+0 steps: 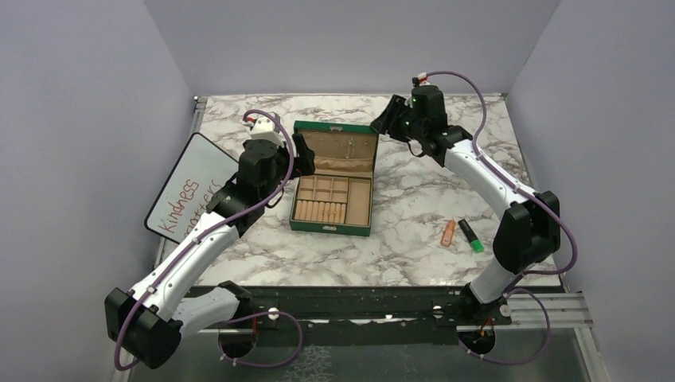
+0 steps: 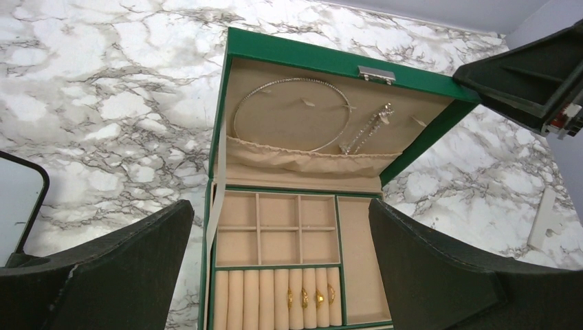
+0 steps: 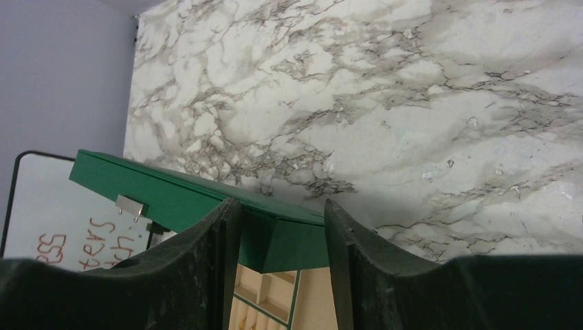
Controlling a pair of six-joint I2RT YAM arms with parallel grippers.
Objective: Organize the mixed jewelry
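Note:
A green jewelry box [image 1: 330,229] stands open mid-table, its lid [image 2: 344,65] upright. A thin silver necklace loop [image 2: 292,113] and a small chain [image 2: 368,130] hang inside the lid. Several tiny gold rings [image 2: 309,297] sit in the beige ring rolls at the front. My left gripper [image 2: 280,206] is open over the box's tray, by its left side [image 1: 302,155], holding nothing. My right gripper [image 3: 282,203] hovers at the lid's far right corner [image 1: 384,121]. Its jaws stand apart, with the lid corner [image 3: 289,240] seen between them.
A whiteboard [image 1: 191,187] with red writing lies at the table's left edge. An orange marker [image 1: 448,231] and a black-and-green highlighter [image 1: 470,236] lie right of the box. Purple walls enclose the marble table [image 1: 414,199] on three sides.

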